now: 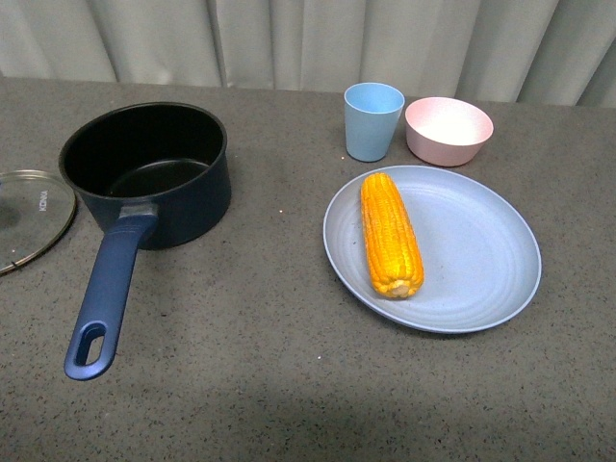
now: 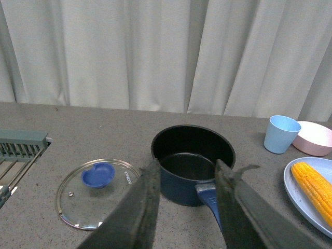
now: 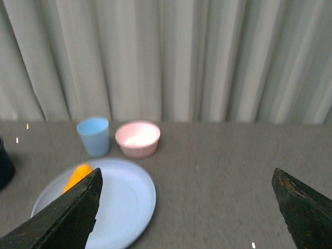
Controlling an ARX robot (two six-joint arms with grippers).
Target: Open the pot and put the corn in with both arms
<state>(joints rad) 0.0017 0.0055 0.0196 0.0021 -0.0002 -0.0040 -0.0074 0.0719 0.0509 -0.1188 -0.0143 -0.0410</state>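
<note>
**Pot open, corn not yet moved**

The pot (image 1: 183, 207) stood uncovered, its black inside empty. Its glass lid (image 1: 29, 217) lay flat on the table just to the pot's left, blue knob up. So the opening half of the job looked done. The long handle (image 1: 106, 289) ran from the pot toward the robot.

The corn (image 1: 390, 234) had not been touched. It lay on a grey-blue plate (image 1: 481, 260) to the right of the pot, well apart from it. A blue cup (image 1: 372, 120) and a pink bowl (image 1: 449, 130) stood to the pot's right as well, farther back than the plate.

Neither arm showed in the front view. The left gripper (image 2: 188, 171) hung on the handle side of the pot, fingers parted and holding nothing. The right gripper (image 3: 187, 176) was spread wide and empty, looking out over the plate, with only an edge of the pot in its view.

What remained, by my reading, was the whole second half: taking the corn off the plate, carrying it across to the pot and setting it inside.
</note>
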